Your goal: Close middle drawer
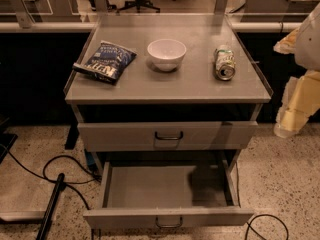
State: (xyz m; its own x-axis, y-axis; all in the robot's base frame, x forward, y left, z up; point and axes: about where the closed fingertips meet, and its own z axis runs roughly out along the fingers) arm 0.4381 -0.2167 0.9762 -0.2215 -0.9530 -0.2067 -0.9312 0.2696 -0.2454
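Observation:
The grey metal cabinet [167, 91] stands in the middle of the camera view. The middle drawer [167, 216] is pulled far out toward me, its inside bare, with a small dark loop handle [168, 223] on its shallow front panel. The taller top drawer [125, 135] above it stands slightly out, with its own handle [168, 135]. The lowest drawer is hidden beneath the open one. My gripper [286, 126] hangs at the right edge, pale and cream-coloured, beside the cabinet's right side above the height of the top drawer, apart from both drawers.
On the cabinet top lie a blue chip bag [106, 61], a white bowl [166, 54] and a can on its side [225, 63]. Black cables [60, 169] run over the speckled floor at the left. A rail [40, 27] runs behind.

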